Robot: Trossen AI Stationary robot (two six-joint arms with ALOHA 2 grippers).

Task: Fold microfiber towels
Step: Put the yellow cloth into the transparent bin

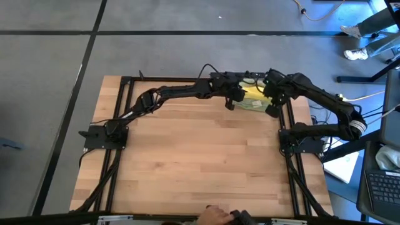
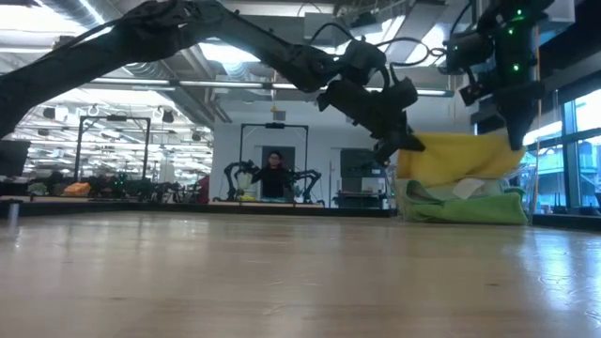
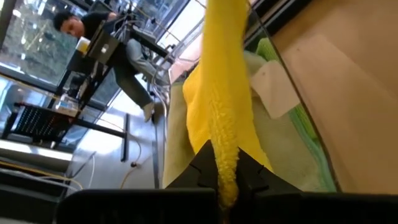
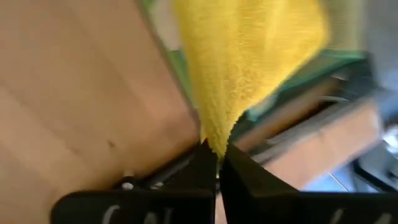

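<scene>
Pinched in my left gripper (image 3: 225, 186) is one edge of the yellow towel (image 3: 219, 106); my right gripper (image 4: 216, 163) is clenching another. I am holding it stretched between both above the clear bin (image 2: 462, 202) at the table's (image 1: 206, 156) far right corner. Judged step: laying the yellow towel into the bin; next, I should be letting go of it on the green towels. The low view is showing it hanging above the green towels (image 2: 470, 208); the high view is partly hiding this.

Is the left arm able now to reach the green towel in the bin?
Probably not: its tool is shut on the yellow towel, which hangs over the green towel.
</scene>
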